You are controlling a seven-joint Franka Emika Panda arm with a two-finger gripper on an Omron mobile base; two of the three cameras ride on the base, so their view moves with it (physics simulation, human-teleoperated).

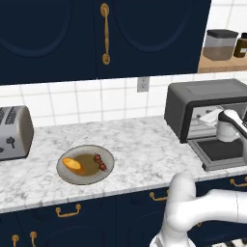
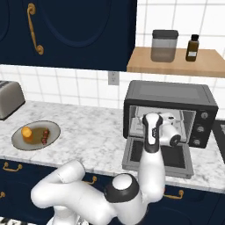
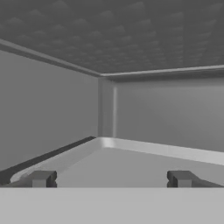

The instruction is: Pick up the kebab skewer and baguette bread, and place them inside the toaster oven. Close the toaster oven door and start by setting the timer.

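- I see my gripper [image 3: 109,178] spread wide, holding nothing, inside the toaster oven [image 2: 169,99] at centre right.
- Toaster oven door [image 2: 180,161] hangs open.
- Baguette bread [image 1: 73,165] and kebab skewer [image 1: 100,162] lie on the plate [image 1: 67,176], lower left.

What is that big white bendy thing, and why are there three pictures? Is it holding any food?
That white thing is a robot arm in a pretend kitchen. Two pictures come from cameras behind it, one on each side. The third comes from a camera on its hand, peeking inside the toaster oven, whose door hangs open. Its gripper is open and holds nothing. On the counter sits a plate with a little bread and a meat skewer. A silver toaster stands at the far left.
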